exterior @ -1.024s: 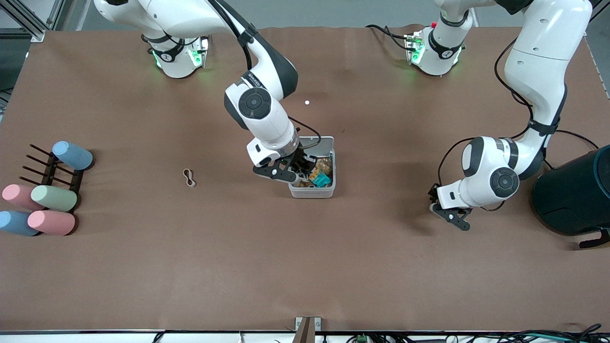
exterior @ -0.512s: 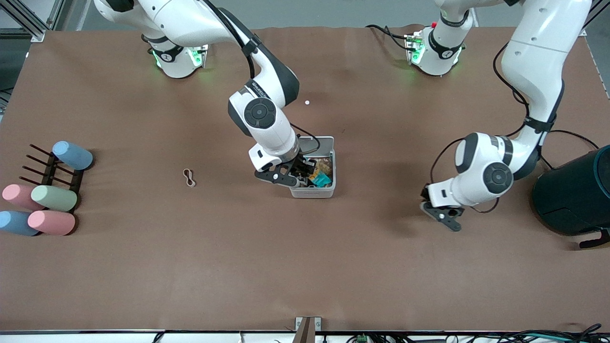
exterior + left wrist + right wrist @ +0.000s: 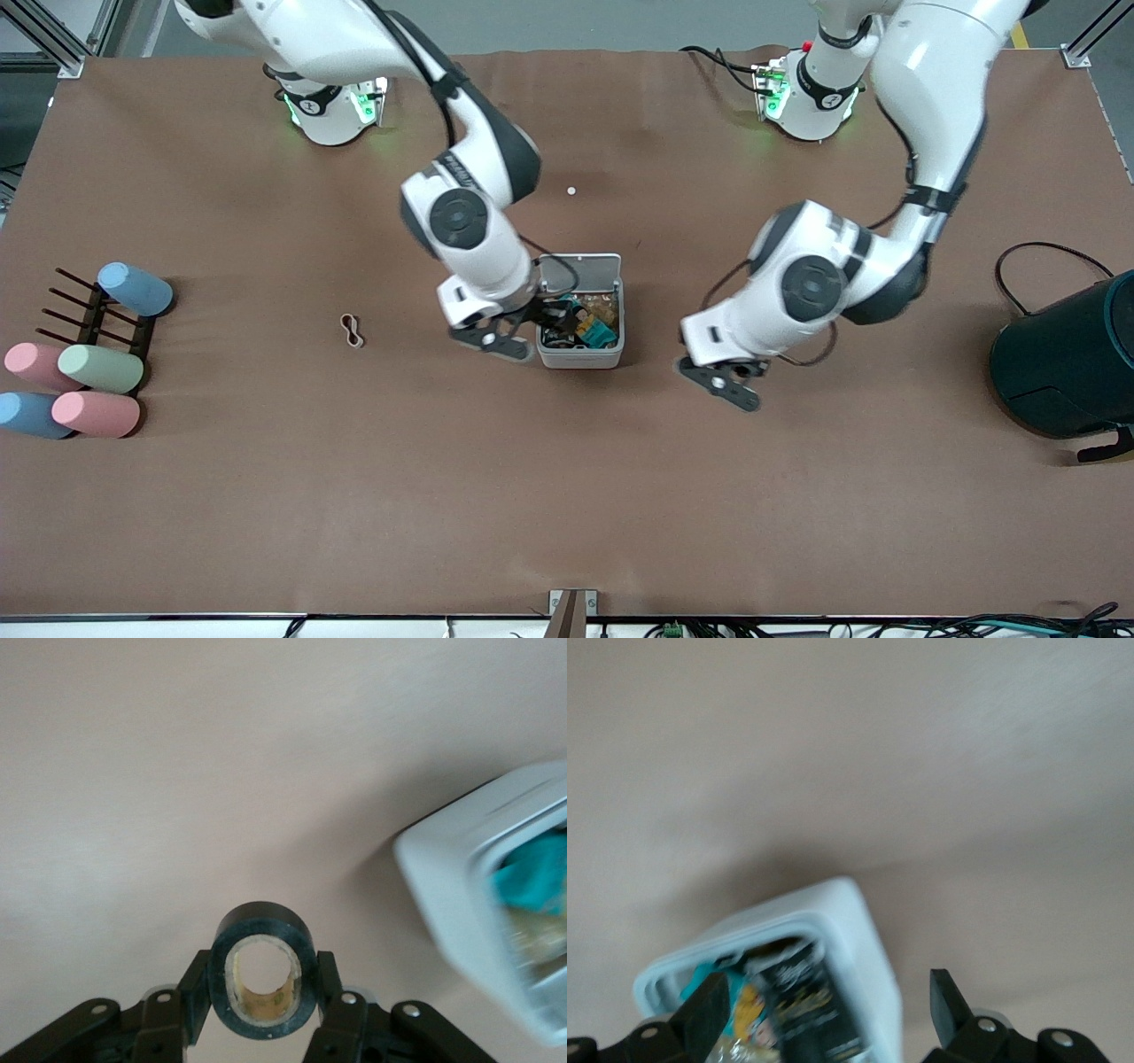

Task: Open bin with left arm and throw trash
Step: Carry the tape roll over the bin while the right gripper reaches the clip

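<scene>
The white-grey bin [image 3: 580, 359] stands mid-table with its lid [image 3: 580, 266] raised and several wrappers inside. My left gripper [image 3: 725, 383] hangs over the bare table toward the left arm's end from the bin. In the left wrist view it [image 3: 263, 992] is shut on the black tape roll [image 3: 263, 970], with the bin [image 3: 443, 886] off to one side. My right gripper [image 3: 523, 330] is open at the bin's edge toward the right arm's end. In the right wrist view it [image 3: 828, 1014] is over the bin [image 3: 859, 939], where the black packet [image 3: 802, 1001] lies. The beige rubber band [image 3: 352, 330] lies on the table.
Pastel cups lie on and around a dark rack [image 3: 89, 319] at the right arm's end. A large dark teal cylinder [image 3: 1063, 363] stands at the left arm's end. A small white speck [image 3: 571, 190] lies farther from the front camera than the bin.
My left arm has swung from near the teal cylinder toward the bin, carrying the tape roll. My right gripper has shifted from over the bin's inside to its edge.
</scene>
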